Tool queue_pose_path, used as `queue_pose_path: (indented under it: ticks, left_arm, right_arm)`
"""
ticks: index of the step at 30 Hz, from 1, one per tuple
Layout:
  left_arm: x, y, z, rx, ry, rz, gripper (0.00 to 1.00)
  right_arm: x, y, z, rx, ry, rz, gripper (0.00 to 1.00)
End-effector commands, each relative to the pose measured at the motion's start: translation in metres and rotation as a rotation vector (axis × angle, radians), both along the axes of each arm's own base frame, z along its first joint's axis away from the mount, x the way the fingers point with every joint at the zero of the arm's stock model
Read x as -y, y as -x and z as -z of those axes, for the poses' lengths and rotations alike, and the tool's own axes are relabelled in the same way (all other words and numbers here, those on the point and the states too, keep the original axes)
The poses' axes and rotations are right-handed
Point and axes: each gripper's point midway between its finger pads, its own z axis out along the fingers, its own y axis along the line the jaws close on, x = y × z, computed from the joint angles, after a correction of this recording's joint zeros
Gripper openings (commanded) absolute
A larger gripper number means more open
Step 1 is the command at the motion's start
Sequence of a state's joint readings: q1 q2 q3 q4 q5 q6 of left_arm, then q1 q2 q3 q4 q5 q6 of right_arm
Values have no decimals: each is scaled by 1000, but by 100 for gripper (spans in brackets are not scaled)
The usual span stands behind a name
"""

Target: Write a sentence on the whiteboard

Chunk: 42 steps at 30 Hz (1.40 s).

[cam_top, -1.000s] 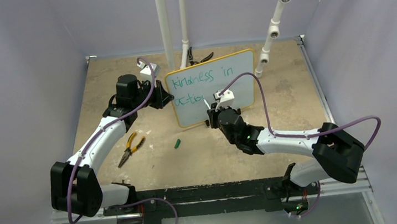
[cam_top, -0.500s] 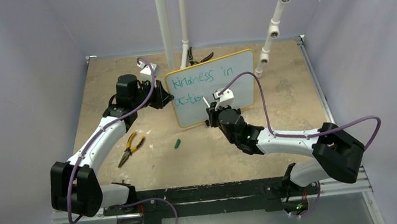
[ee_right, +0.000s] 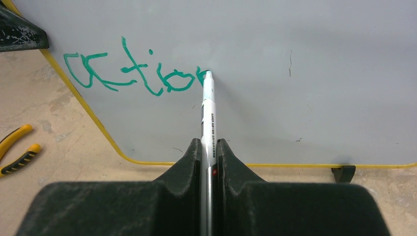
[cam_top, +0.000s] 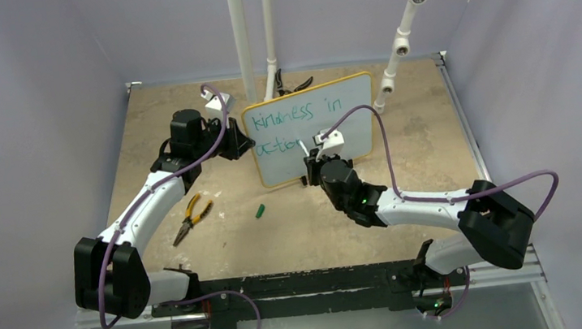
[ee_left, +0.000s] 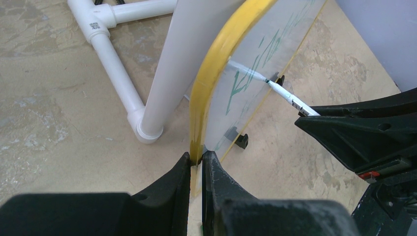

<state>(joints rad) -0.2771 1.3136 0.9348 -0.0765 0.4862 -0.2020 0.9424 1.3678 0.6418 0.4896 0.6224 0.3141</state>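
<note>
The whiteboard (cam_top: pixel 323 116) with its yellow frame stands upright at mid-table. The teal sentence (cam_top: pixel 297 115) reads "kindness in" on the top line and "actio" plus the start of another letter below (ee_right: pixel 133 78). My left gripper (ee_left: pixel 196 158) is shut on the board's yellow left edge (ee_left: pixel 216 78). My right gripper (ee_right: pixel 210 143) is shut on a white marker pen (ee_right: pixel 208 113). The pen's tip touches the board just right of the "o". In the top view the right gripper (cam_top: pixel 310 162) is at the board's lower middle.
Yellow-handled pliers (cam_top: pixel 189 218) and a small green pen cap (cam_top: pixel 260 211) lie on the table left of the board. White PVC pipes (cam_top: pixel 241 35) stand behind the board, with black pliers (cam_top: pixel 293 87) at their base. Another pipe (cam_top: pixel 401 38) leans at the back right.
The right gripper and pen tip shifted slightly along the lower line of writing. The left arm and board have not moved.
</note>
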Motion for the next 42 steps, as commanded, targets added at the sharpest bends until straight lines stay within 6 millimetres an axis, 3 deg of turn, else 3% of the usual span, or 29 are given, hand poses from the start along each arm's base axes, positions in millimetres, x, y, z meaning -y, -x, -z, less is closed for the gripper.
queue_pose_path:
  ticks: [1, 29, 37, 42]
  left_arm:
    - [-6, -10, -7, 29, 0, -51, 0]
    - [-6, -9, -11, 39, 3, -51, 0]
    - [-7, -9, -9, 38, -1, -55, 0]
    - [-8, -10, -8, 35, -4, -58, 0]
  right_arm:
    - [13, -13, -23, 43, -49, 94, 0]
    - [21, -1, 15, -55, -50, 104, 0]
    - [19, -2, 8, -39, -53, 90, 0]
    - [15, 4, -14, 7, -88, 30, 0]
